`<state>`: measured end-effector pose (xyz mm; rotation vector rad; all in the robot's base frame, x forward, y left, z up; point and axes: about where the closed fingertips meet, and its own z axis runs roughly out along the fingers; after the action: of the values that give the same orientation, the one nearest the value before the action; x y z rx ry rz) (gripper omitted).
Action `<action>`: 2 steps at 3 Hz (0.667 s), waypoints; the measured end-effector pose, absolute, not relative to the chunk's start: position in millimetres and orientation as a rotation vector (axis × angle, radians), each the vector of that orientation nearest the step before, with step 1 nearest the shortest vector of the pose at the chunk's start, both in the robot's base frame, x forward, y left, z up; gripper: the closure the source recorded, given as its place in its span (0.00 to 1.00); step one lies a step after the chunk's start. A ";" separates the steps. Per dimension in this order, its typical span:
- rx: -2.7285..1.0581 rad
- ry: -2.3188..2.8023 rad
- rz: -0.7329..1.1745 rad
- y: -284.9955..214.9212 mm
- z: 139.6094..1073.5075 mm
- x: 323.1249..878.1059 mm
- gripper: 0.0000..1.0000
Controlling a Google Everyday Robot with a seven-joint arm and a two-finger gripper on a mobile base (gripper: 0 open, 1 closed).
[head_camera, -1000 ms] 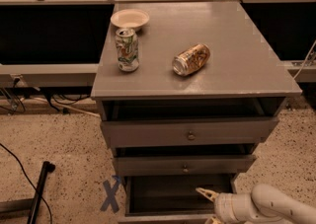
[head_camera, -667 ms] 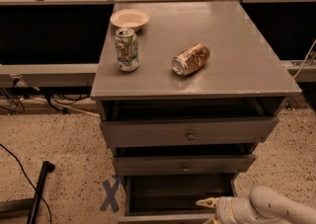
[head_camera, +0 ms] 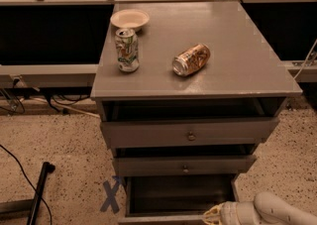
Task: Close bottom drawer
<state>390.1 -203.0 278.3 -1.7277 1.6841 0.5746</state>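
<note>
Gripper [head_camera: 212,215] low at bottom right, just beside the front right corner of the bottom drawer [head_camera: 173,195]; open or clenched, cannot tell; drawer pulled well out of the grey cabinet [head_camera: 247,55], dark inside. Probably rigid and light on runners; no grasp needed, push flat against the front, near its middle
</note>
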 end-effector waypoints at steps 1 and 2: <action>-1.729 1.680 0.577 -201.6 276.8 390.1 1.00; -1.719 1.687 0.581 -199.6 272.4 389.5 1.00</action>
<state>389.5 -199.6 272.4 -1.7187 1.6868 0.5810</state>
